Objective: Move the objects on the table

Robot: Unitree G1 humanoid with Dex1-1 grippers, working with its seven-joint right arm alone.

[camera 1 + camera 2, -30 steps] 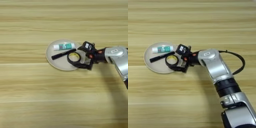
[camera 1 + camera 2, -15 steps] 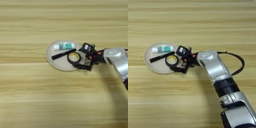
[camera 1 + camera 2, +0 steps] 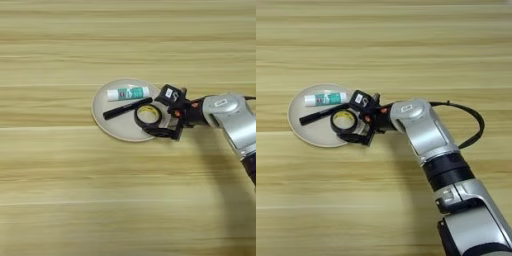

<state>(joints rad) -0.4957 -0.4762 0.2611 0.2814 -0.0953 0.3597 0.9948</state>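
Here, the plate [image 3: 107, 125] on the table [image 3: 60, 200] carries a glue stick [image 3: 128, 93] at its far side, a marker [image 3: 127, 108] lying slantwise just nearer, and a tape roll [image 3: 148, 115] at its right edge. The gripper [image 3: 161, 116] reaches in from the plate's right, its two black fingers spread wide around the roll, one beyond it and one on its near side.

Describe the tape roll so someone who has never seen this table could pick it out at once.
On the wooden table find the round beige plate. The tape roll lies flat on its right side, between the right gripper's fingers. It is the only ring there: black with a yellow core, while the black marker and the white glue stick beside it are both long and straight.
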